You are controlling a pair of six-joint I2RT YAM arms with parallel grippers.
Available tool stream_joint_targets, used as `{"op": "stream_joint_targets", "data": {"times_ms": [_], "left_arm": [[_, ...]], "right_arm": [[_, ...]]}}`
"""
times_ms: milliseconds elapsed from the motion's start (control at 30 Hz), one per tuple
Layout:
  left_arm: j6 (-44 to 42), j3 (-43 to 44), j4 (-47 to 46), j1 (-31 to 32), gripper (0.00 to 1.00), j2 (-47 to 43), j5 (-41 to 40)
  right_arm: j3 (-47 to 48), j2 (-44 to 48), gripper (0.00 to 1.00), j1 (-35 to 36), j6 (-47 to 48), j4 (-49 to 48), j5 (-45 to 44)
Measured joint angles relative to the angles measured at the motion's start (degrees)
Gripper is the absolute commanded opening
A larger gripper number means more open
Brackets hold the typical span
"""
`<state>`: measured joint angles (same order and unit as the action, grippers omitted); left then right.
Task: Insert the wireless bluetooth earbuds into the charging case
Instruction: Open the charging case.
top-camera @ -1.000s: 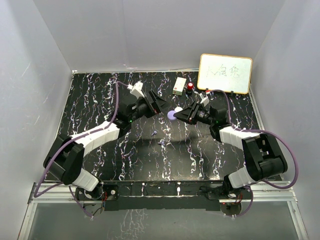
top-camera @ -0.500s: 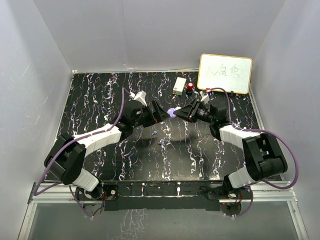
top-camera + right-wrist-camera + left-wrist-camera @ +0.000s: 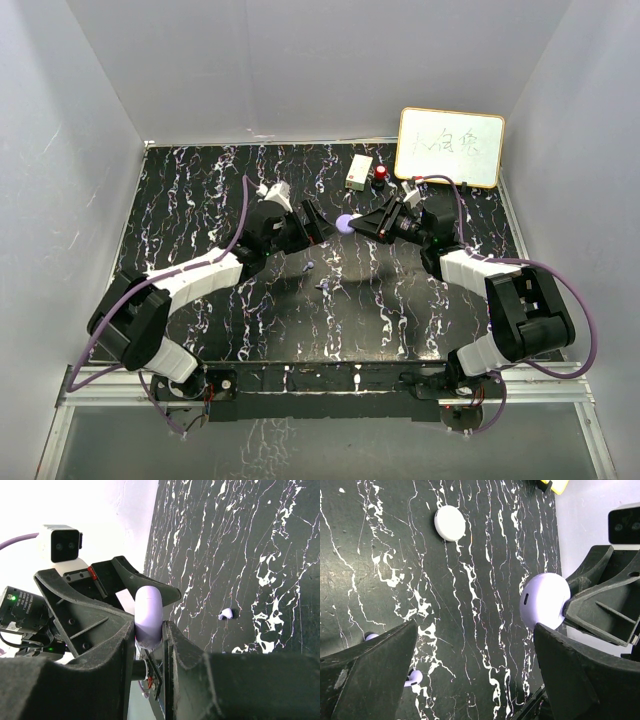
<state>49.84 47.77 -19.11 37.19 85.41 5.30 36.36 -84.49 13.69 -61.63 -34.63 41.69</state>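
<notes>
A black table (image 3: 200, 200) veined with white is enclosed by plain white walls (image 3: 300, 60). A whiteboard (image 3: 450, 147) is propped at the back, behind and to the right of the case. The round lilac case (image 3: 544, 601) is held clear of the table, clamped on edge in the right gripper (image 3: 149, 630). Its flat faces are pressed by the two fingers and its long axis runs in line with them. A small dark slot on its rim is turned toward the left gripper (image 3: 318, 224), which is spread wide with the case beyond the tip of one finger. No contact can be seen.

The two earbuds (image 3: 310, 265) (image 3: 323, 286) are seen lying on the table, below the case and nearer the arm bases. They appear to lie flat, but are too small for their heading to be told. A white disc (image 3: 450, 523) lies well apart from the case.
</notes>
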Motion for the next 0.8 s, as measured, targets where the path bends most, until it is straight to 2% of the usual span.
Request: {"op": "stream_joint_targets", "data": {"times_ms": [800], "left_arm": [[-0.4, 0.2, -1.0, -0.1, 0.98, -0.9, -2.9]], "right_arm": [[0.6, 0.7, 0.00, 0.0, 0.2, 0.7, 0.3]]}}
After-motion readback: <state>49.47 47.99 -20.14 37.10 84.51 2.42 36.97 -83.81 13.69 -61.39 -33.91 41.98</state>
